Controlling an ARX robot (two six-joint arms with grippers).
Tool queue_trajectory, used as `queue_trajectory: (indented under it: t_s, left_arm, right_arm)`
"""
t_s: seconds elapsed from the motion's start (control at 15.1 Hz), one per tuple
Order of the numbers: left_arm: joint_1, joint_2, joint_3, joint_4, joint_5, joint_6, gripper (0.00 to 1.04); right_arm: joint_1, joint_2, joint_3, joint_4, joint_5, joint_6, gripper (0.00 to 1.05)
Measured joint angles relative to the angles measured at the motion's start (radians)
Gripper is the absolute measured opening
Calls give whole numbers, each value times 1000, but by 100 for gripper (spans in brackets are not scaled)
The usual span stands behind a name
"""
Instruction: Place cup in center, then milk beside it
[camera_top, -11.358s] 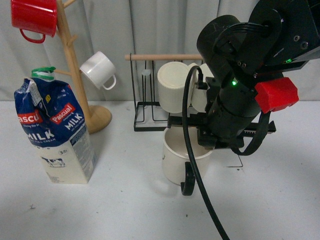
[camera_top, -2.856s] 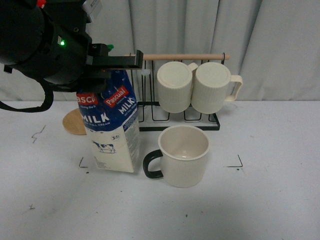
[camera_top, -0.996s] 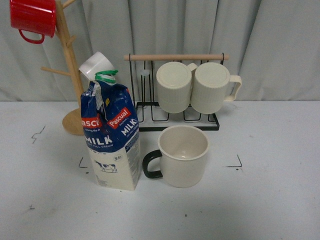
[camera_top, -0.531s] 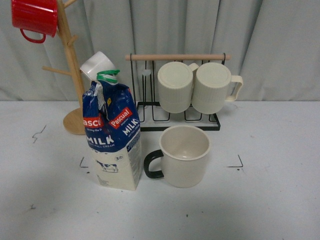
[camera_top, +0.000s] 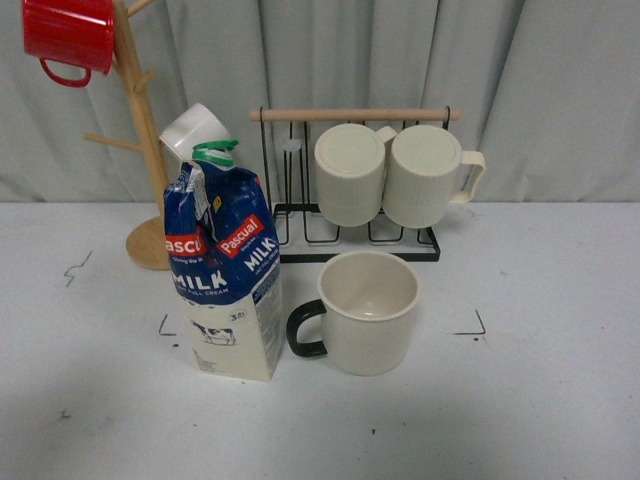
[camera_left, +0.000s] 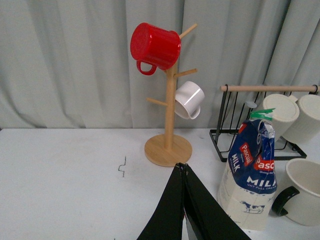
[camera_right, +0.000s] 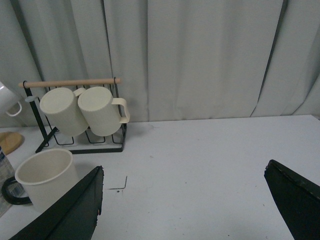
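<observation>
The cup (camera_top: 365, 312), wide and cream with a black loop handle pointing left, stands upright in the middle of the table between the corner marks. Close beside it on the left stands the milk (camera_top: 225, 268), a blue and cream carton with a green cap. In the front view neither arm shows. The left wrist view has my left gripper (camera_left: 182, 167) shut and empty, hovering back from the milk (camera_left: 251, 175) and the cup (camera_left: 304, 197). My right gripper (camera_right: 182, 182) is open and empty over bare table, with the cup (camera_right: 46, 176) off to one side.
Behind the cup a black wire rack (camera_top: 352, 240) holds two ribbed cream mugs (camera_top: 385, 172). A wooden mug tree (camera_top: 140, 130) at the back left carries a red mug (camera_top: 68, 35) and a small white cup (camera_top: 192, 130). Grey curtain closes off the back.
Over the last second nothing has visibly moved. Earlier my right arm was at the cup, and later my left arm held the milk next to the cup; both have since withdrawn.
</observation>
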Motion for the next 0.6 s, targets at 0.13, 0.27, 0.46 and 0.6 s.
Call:
queue_trajectory:
  t_s: [0.13,0.27,0.46,0.6]
  left_arm:
    - [0,-34,-19,-11,0,0,2]
    - [0,-64,-33,-31,0,0,2]
    - [0,-191,-55,-167,2,0,2]
    - [0,-267,-69,-183,1,1,2]
  right_arm:
    - [0,0,0,0,0,0,98]
    - [0,0,0,0,0,0,98]
    - [0,0,0,0,0,0,98]
    - [0,0,0,0,-1,0,98]
